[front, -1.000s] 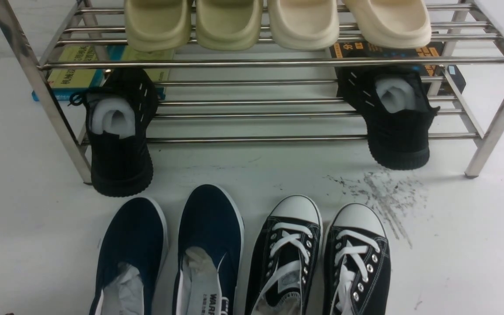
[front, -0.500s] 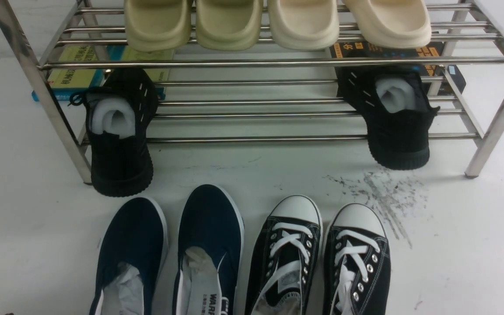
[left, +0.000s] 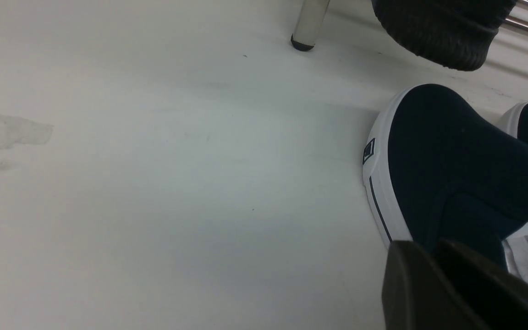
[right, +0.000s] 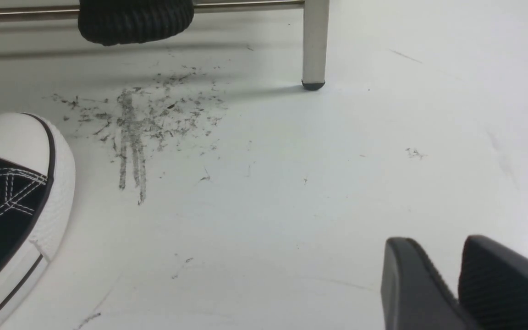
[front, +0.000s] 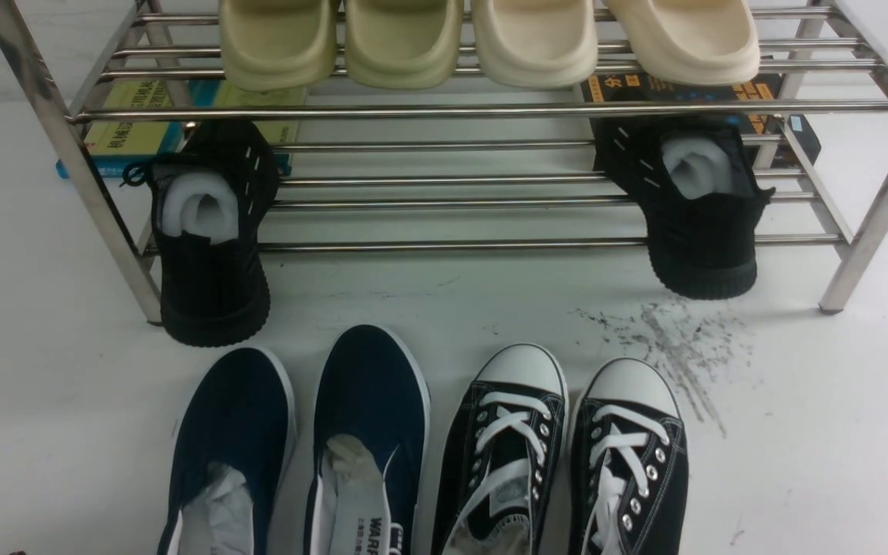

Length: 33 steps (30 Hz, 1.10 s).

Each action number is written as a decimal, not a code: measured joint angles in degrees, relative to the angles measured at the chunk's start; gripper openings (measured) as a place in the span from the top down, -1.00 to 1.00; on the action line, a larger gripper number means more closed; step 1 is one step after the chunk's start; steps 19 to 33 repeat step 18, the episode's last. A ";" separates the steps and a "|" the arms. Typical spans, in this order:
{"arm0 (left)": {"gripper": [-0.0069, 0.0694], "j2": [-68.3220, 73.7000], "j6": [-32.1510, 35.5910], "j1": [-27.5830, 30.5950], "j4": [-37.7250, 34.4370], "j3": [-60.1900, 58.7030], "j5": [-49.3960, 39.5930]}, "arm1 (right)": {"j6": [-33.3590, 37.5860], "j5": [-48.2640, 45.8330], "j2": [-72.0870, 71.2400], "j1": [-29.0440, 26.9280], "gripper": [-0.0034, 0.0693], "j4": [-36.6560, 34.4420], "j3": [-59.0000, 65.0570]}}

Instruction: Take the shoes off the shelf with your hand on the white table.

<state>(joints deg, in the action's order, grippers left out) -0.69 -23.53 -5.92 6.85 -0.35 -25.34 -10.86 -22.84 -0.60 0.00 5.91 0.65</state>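
Observation:
The navy-blue shoes (front: 232,432) (front: 371,416) stand side by side on the white table (front: 51,385), toes toward the shelf (front: 490,110), in front of it and off its bars. Neither gripper shows in the front view. In the left wrist view my left gripper (left: 422,245) sits beside the outer navy shoe (left: 452,169), near its opening, fingertips a little apart. My right gripper (right: 434,243) hovers low over bare table, open, with nothing between its fingers.
Black lace-up sneakers (front: 506,447) (front: 629,462) stand to the right of the navy pair. Two black knit sneakers (front: 209,254) (front: 702,223) hang off the lower tier. Cream slippers (front: 413,38) fill the top tier. Dark scuff marks (front: 667,339) lie near the right shelf leg (right: 314,46).

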 joint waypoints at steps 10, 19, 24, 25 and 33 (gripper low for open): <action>0.54 0.00 0.00 0.00 -0.05 0.00 0.00 | 0.00 0.00 0.00 0.00 0.35 0.00 0.00; 0.53 0.00 0.00 0.00 -0.05 0.00 0.00 | 0.00 0.06 0.00 0.00 0.34 0.00 0.00; 0.53 0.00 0.00 0.00 -0.05 0.00 0.00 | 0.00 0.06 0.00 0.00 0.34 0.00 0.00; 0.53 0.00 0.00 0.00 -0.05 0.00 0.00 | 0.00 0.06 0.00 0.00 0.34 0.00 0.00; 0.53 0.00 0.00 0.00 -0.05 0.00 0.00 | 0.00 0.06 0.00 0.00 0.34 0.00 0.00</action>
